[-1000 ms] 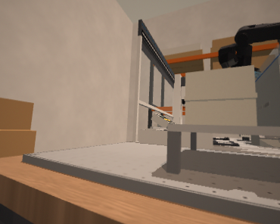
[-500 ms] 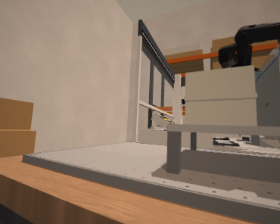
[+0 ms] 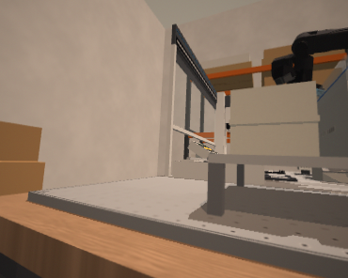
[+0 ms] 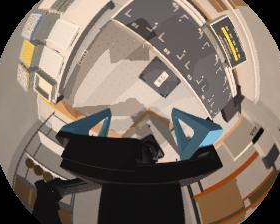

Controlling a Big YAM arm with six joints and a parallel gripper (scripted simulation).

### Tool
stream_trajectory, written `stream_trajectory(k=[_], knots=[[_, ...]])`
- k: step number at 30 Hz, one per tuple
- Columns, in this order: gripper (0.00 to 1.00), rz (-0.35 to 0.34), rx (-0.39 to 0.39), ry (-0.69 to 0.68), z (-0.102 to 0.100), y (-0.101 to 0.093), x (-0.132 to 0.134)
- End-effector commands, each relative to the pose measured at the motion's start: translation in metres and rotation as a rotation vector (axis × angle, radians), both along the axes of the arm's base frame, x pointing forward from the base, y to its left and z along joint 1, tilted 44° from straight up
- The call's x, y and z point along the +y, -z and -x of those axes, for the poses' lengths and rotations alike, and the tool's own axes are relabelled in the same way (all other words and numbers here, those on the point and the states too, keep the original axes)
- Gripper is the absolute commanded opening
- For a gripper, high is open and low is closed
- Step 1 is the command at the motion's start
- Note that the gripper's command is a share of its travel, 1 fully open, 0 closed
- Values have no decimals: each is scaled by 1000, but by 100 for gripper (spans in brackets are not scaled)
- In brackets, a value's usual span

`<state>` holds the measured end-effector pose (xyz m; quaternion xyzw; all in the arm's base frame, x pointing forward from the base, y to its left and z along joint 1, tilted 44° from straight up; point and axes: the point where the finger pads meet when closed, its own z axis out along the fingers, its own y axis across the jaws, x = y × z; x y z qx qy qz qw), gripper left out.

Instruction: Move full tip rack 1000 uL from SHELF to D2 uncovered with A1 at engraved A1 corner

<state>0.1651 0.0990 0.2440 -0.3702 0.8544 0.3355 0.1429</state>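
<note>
The gripper (image 4: 147,132) is being held high above the workcell with its blue fingers spread fully apart and nothing between them. In the exterior view the black arm (image 3: 318,42) is being seen at the upper right, above the stacked pale boxes (image 3: 273,117) that are resting on the raised shelf (image 3: 280,161).

The grey deck (image 4: 173,39), with its row of bracketed positions, is being shown across the upper middle of the wrist view, well apart from the fingers. The shelf labware (image 4: 47,50) is being shown at the upper left edge of that view: several covered racks side by side, one with a yellow plate (image 4: 30,52) showing. Which of them is the full 1000 uL rack cannot be told at this size; the labels are not being resolved.

The step in hand is being judged as the choice of and approach to a rack, with no part of the task yet done. To do it well, the covers should be looked through from above for pale rings on grey, the yellow-showing rack should be treated as suspect, and the size label should be checked. The fingers should be kept wide until the cover is being straddled squarely across its sides.
</note>
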Motion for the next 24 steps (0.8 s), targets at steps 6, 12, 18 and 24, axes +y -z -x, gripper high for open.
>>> stream_trajectory(k=[6,12,18,24], knots=[[100,61,-68,-78,-9,-27,17],[100,115,-80,-154,-5,-35,35],[100,171,-126,-243,4,-51,61],[100,205,-158,-300,11,-61,78]])
